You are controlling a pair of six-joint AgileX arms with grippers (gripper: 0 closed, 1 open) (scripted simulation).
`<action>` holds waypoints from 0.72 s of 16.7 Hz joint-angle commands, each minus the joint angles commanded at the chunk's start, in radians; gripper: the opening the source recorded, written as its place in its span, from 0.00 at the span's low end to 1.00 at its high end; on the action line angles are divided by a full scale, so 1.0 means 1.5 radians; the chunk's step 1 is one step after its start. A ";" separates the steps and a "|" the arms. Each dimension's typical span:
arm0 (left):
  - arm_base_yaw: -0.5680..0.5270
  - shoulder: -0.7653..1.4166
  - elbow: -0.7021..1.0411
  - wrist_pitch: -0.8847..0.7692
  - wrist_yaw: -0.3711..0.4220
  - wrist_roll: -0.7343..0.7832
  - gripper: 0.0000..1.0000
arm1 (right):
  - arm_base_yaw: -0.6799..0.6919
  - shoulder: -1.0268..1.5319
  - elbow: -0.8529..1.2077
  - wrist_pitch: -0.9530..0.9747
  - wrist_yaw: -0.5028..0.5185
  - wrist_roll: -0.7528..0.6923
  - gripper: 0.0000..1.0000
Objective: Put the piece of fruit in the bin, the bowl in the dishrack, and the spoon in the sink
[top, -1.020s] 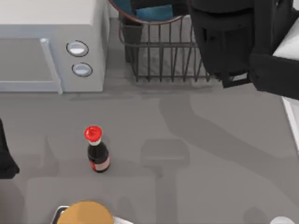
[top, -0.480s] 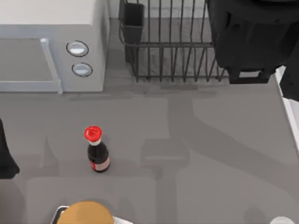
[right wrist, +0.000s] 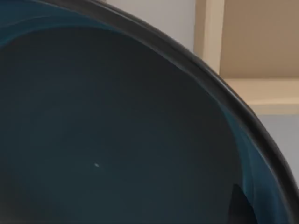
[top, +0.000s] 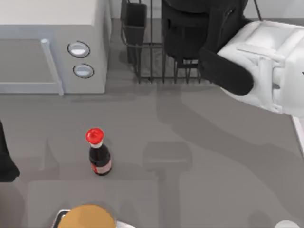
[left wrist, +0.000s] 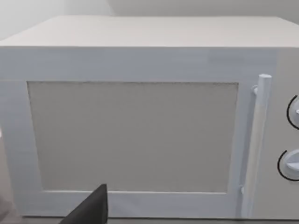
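My right arm [top: 256,61] has swung left over the dishrack [top: 152,57]; the bowl [right wrist: 117,130] sits close under its wrist, grip unclear. A sauce bottle [top: 99,153] stands mid-bench, the microwave [top: 52,42] at the far left corner.

Obstacles: your right arm [top: 256,71] reaches over the dishrack [top: 152,61] at the table's far edge, covering its right part. The microwave [top: 52,47] blocks the far left corner. A sauce bottle [top: 99,153] stands alone left of centre. Free room: you have bare table [top: 213,156] across the centre and right, and between bottle and microwave.
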 joint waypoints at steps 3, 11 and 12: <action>0.000 0.000 0.000 0.000 0.000 0.000 1.00 | -0.071 0.111 -0.022 0.149 -0.071 -0.004 0.00; 0.000 0.000 0.000 0.000 0.000 0.000 1.00 | -0.161 0.222 -0.051 0.283 -0.163 -0.006 0.00; 0.000 0.000 0.000 0.000 0.000 0.000 1.00 | -0.161 0.222 -0.051 0.283 -0.163 -0.006 0.00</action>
